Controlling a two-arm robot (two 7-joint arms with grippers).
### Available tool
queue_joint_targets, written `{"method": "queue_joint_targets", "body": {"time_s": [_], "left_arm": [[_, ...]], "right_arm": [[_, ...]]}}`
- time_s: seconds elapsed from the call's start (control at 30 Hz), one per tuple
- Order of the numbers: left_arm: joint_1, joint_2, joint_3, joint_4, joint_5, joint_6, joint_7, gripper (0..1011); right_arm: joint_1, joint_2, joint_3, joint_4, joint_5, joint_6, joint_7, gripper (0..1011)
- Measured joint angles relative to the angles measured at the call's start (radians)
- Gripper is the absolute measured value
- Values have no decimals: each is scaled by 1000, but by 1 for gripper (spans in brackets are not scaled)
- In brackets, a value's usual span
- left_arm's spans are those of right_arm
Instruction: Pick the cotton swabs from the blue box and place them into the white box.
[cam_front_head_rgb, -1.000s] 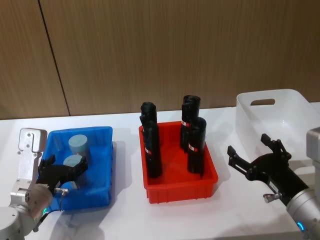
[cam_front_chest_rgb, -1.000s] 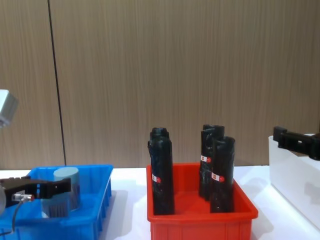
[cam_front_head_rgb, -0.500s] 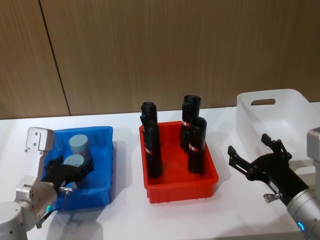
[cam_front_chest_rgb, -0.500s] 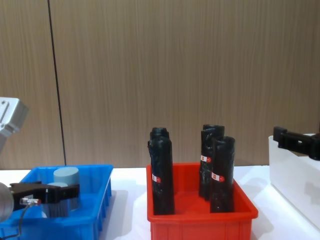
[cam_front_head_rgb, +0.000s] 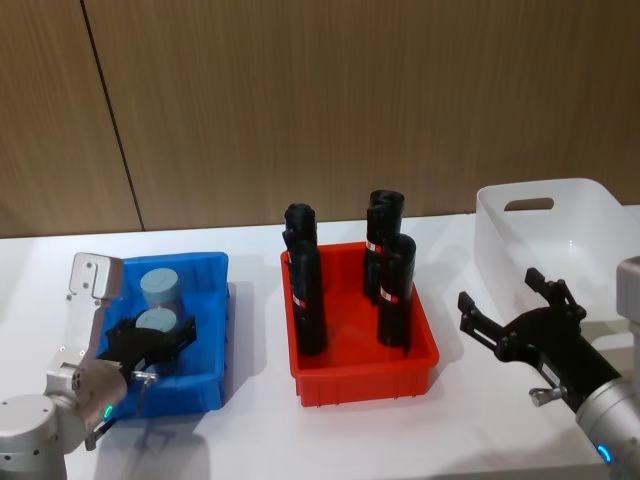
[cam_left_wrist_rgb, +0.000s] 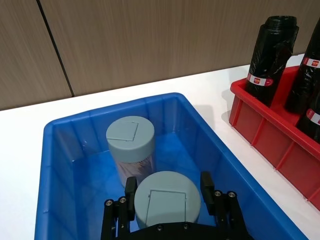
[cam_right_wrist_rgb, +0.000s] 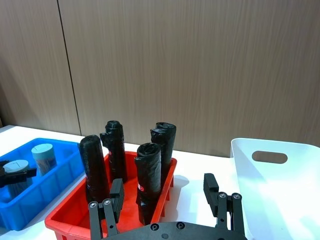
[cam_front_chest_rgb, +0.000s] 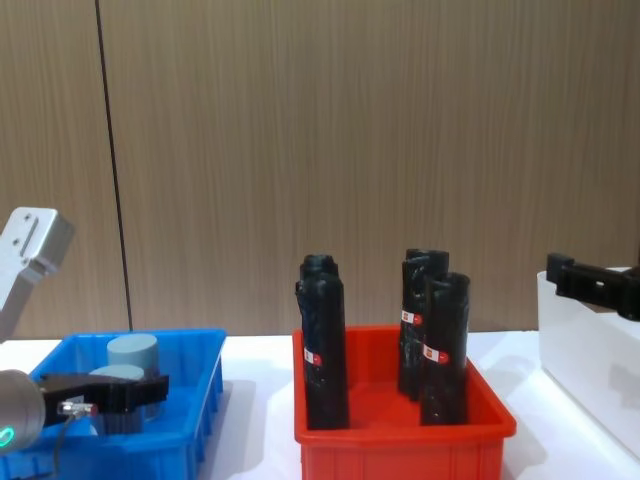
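— What's different from a second ago?
— The left gripper (cam_left_wrist_rgb: 167, 192) has pushed further forward into the blue box (cam_left_wrist_rgb: 70, 150); its fingers now flank the nearer cotton swab jar (cam_left_wrist_rgb: 167, 197), lid between them.

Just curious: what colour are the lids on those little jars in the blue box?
Pale blue-grey lids, clearest in the left wrist view.

red bin (cam_front_head_rgb: 360, 372) mid-table | four black wrapped rolls (cam_front_head_rgb: 305, 292) upright inside | wood-panel wall (cam_front_head_rgb: 320, 100)
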Motion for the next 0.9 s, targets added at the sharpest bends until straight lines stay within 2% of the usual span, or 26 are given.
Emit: {"method": "queue_joint_targets", "body": {"time_s": [0.13, 0.33, 0.57, 0.9], "left_arm": [[-8, -4, 1, 12, 8, 0, -2, 703], [-7, -2, 2, -6, 31, 8, 7, 669], [18, 14, 3, -97, 83, 30, 23, 669], [65, 44, 5, -298, 140, 58, 0, 669]], "right_arm": [[0, 0, 0, 0, 0, 0, 0, 1002], [0, 0, 0, 0, 0, 0, 0, 1002], [0, 0, 0, 0, 0, 0, 0, 1002], [0, 0, 0, 0, 0, 0, 0, 1002]]}}
